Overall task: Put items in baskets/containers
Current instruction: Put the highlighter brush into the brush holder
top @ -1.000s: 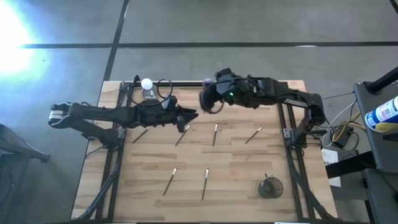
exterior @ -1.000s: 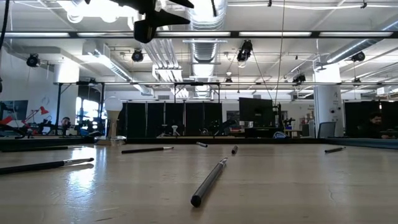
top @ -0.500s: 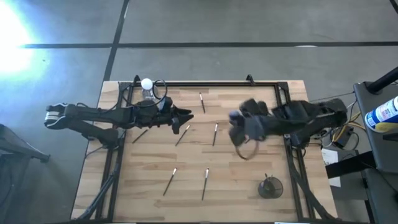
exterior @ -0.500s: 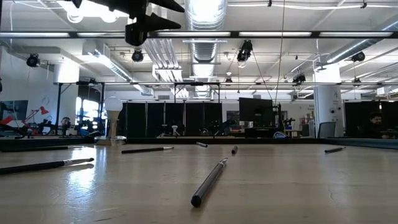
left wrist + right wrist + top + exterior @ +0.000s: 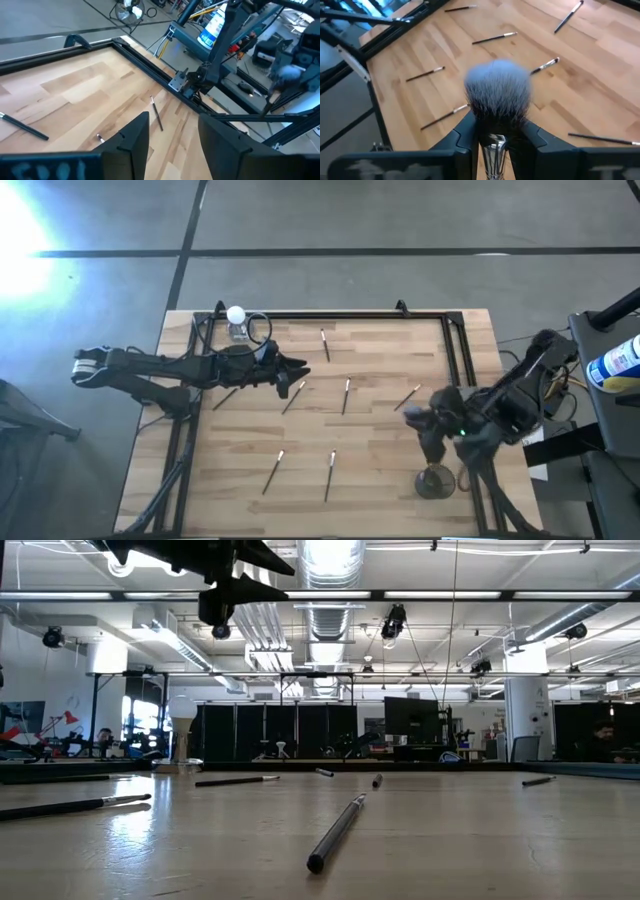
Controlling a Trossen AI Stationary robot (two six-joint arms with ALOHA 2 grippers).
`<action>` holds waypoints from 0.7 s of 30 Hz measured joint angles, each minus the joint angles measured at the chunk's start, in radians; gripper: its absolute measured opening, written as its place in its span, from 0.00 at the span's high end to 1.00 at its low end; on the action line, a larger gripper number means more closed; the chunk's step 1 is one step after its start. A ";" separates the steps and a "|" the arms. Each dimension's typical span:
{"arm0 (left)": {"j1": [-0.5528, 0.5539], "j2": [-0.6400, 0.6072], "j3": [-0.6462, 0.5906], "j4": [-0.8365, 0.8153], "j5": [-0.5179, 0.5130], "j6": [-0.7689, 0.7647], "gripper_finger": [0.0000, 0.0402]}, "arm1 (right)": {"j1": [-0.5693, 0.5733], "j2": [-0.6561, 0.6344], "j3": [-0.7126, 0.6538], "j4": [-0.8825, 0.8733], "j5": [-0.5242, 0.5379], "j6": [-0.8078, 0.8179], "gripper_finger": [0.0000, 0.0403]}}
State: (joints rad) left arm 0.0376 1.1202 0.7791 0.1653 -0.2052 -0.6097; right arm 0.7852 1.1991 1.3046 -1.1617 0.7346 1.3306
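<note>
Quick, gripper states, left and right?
Left gripper: open, empty.
Right gripper: shut on the big brush, near the cup.

From my remote station I see the table (image 5: 380, 470) as pale butcher-block wood, its planks smooth with a low satin sheen. The frame rail (image 5: 150, 62) looks like matt black metal. The thin brushes (image 5: 335, 832) have dark, smooth, faintly glossy handles. The big brush (image 5: 497, 92) carries soft, fluffy pale bristles above a shiny silver metal ferrule, held between the right gripper (image 5: 495, 131) fingers of matt black plastic. The left gripper (image 5: 172, 140) has the same matt black finish.
</note>
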 joint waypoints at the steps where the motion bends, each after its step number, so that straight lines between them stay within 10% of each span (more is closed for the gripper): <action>1: 0.000 0.000 0.000 0.000 -0.006 0.003 0.60 | 0.028 -0.003 -0.017 -0.001 0.015 0.025 0.83; 21: 0.000 0.001 0.000 -0.004 -0.074 0.017 0.60 | 0.452 -0.004 -0.358 0.153 0.151 0.425 0.83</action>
State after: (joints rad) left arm 0.0376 1.1213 0.7788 0.1612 -0.2790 -0.5930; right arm 1.2370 1.1950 0.9468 -1.0085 0.8852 1.7553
